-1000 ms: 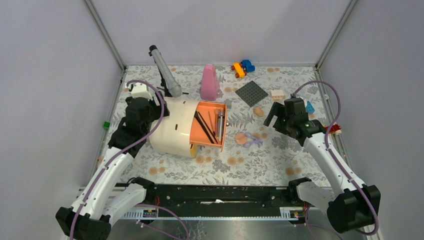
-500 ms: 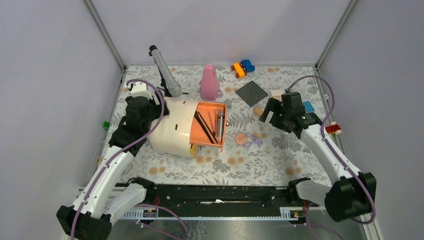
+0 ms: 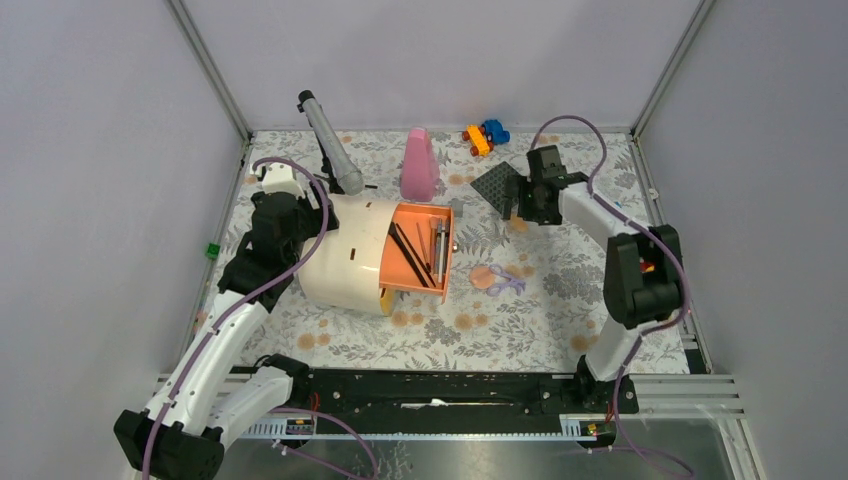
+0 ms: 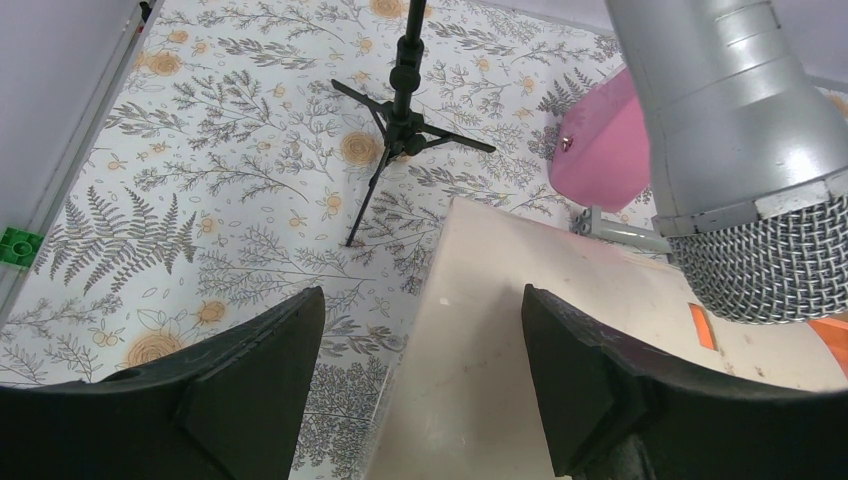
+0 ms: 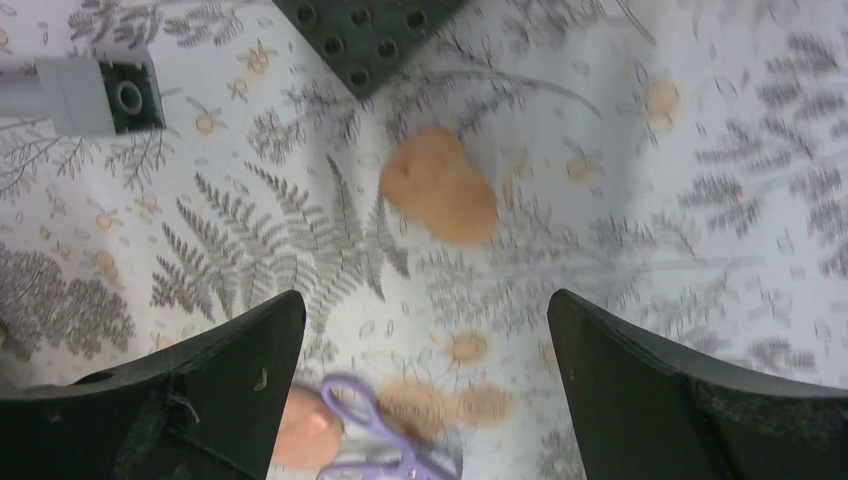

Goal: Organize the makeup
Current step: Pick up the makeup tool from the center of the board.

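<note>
At about two o'clock from the table's middle, the peach egg-shaped sponge [image 5: 440, 197] lies on its side on the floral cloth [image 3: 560, 290]. The right gripper [image 5: 425, 305] hangs right over it with its jaws spread wide and nothing in them; the sponge sits just beyond the fingertips, apart from both. At the sponge's eleven o'clock is the dark grey studded plate [image 3: 497, 187], close by but not touching. Toward seven o'clock lie the round peach puff [image 3: 483, 277] and, against it, a lilac looped-handle tool [image 3: 508, 285]. At nine o'clock from those, the orange tray [image 3: 398, 285] juts from a cream rounded organiser [image 3: 340, 265] and holds thin brushes [image 3: 410, 255] lying lengthwise. The left gripper [image 4: 420, 295] sits at the organiser's nine o'clock edge, jaws partly apart and straddling that edge; whether they press it I cannot tell. At twelve o'clock stand a pink cone-shaped bottle [image 3: 418, 165], a microphone [image 3: 330, 145] on a tripod and toy bricks [image 3: 485, 137].
</note>
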Robot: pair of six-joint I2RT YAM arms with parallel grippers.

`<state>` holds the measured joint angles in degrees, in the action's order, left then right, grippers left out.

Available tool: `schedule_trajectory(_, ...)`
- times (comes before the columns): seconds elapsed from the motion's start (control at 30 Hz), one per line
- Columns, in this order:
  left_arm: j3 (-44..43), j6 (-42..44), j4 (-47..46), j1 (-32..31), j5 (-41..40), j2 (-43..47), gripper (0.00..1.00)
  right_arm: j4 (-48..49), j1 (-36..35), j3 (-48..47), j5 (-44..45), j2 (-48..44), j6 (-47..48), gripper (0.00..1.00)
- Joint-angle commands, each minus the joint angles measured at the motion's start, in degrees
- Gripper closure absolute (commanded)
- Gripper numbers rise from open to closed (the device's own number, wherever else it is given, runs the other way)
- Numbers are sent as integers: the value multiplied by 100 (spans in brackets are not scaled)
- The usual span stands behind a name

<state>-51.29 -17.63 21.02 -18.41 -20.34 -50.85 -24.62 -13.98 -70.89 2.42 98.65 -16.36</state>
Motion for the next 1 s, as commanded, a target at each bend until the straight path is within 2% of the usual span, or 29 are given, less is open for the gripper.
schedule_trajectory(0.0,-19,66,210,66,3,-139,21,-120,14,-849,-370,797,771,4)
schedule_trajectory(0.27,-22,66,211,92,22,-134,21,-424,17,-1808,-547,1753,1050,9)
schedule_trajectory(0.57,-22,66,206,119,58,-155,21,-825,9,-2231,148,2349,1157,18)
schedule_trajectory(0.63,-22,66,199,127,65,-160,21,-937,9,-2300,262,2447,1193,23)
schedule_trajectory(0.8,-37,66,193,159,114,-177,21,-931,9,-2280,264,2396,1132,45)
schedule_trajectory(0.97,-33,66,192,184,118,-162,21,-925,1,-2202,131,2001,894,57)
